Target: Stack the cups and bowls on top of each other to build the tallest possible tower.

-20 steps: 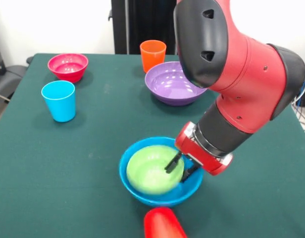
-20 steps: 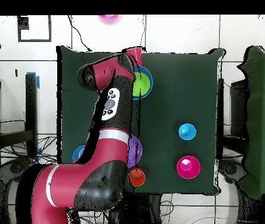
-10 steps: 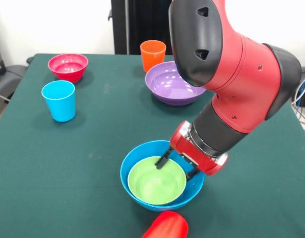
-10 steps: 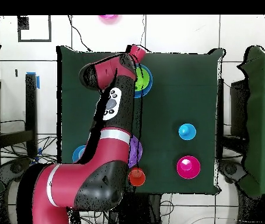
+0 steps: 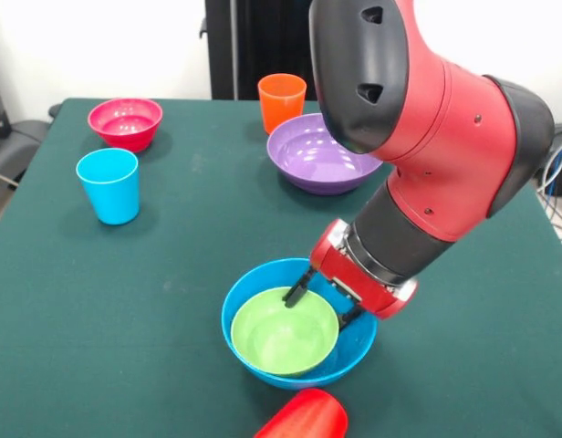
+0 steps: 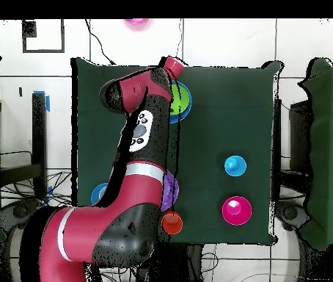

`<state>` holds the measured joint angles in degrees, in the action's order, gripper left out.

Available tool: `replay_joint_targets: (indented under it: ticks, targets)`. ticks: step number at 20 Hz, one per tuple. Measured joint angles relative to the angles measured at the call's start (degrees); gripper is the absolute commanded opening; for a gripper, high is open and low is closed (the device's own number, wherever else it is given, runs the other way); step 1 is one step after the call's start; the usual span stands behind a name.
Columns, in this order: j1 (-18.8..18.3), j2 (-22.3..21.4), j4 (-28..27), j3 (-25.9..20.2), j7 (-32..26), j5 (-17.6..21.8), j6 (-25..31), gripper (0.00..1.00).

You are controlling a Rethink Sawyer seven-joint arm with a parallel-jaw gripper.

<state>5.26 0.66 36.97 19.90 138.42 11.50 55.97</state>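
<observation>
Inside the blue bowl (image 5: 354,342) the green bowl (image 5: 283,332) is nested — its rim straddled by the gripper (image 5: 319,307), jaws spread, seemingly released.

Green table, tiled floor, dark furniture around

Dark green cloth over the table (image 5: 98,319), smooth and flat across its whole top. Behind it a white wall (image 5: 98,46) and a black upright panel (image 5: 263,41), perhaps a stand or cabinet. From above: white tiled floor (image 6: 221,44) with dark grout lines, a black square outline (image 6: 43,35) marked on it, a blue strip of tape (image 6: 47,101), loose black cables (image 6: 12,158) at one side, further green-covered tables (image 6: 331,147) at both edges
</observation>
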Motion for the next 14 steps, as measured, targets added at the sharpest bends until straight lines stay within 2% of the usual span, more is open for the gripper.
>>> replay_joint_targets:
  ticks: [14]
  targets:
    - [0.09,-8.13,4.85,0.00,0.00,-1.66,3.16,1.00]
